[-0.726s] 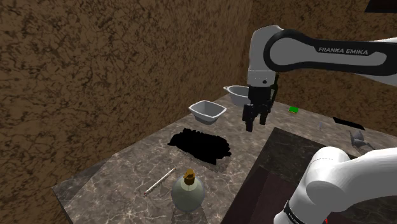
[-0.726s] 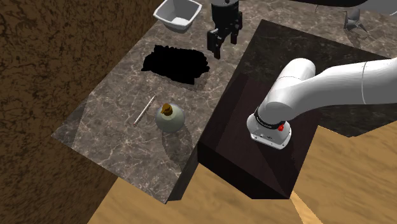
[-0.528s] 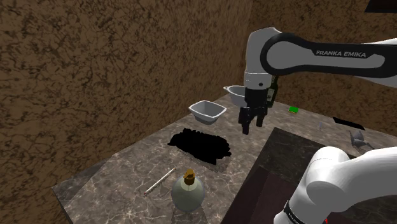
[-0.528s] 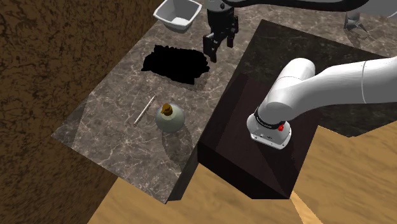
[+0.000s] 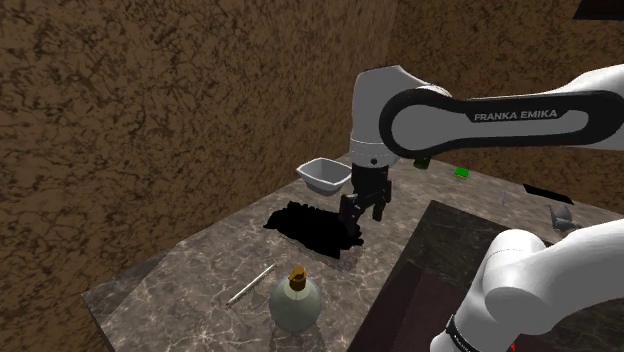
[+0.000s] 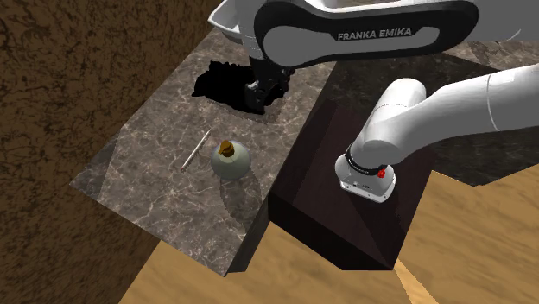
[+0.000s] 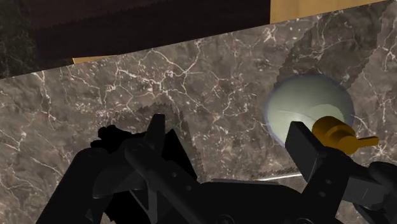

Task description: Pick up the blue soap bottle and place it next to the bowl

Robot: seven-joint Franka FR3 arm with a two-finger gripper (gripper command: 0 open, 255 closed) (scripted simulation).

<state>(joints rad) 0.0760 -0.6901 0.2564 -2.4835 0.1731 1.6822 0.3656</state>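
Pale grey-green as drawn (not blue), round-bellied, amber pump on top: soap bottle [image 5: 296, 303]. Upright, long axis vertical, pump nozzle sticking out sideways. Set toward the end of the marble table [image 5: 190, 270] far from the bowl [image 5: 326, 174], a thin pale stick [image 5: 250, 284] just beside. Over the black patch [image 5: 315, 228] mid-table: tool [image 5: 362, 210], fingers apart, clasping nothing, well apart from the bottle.
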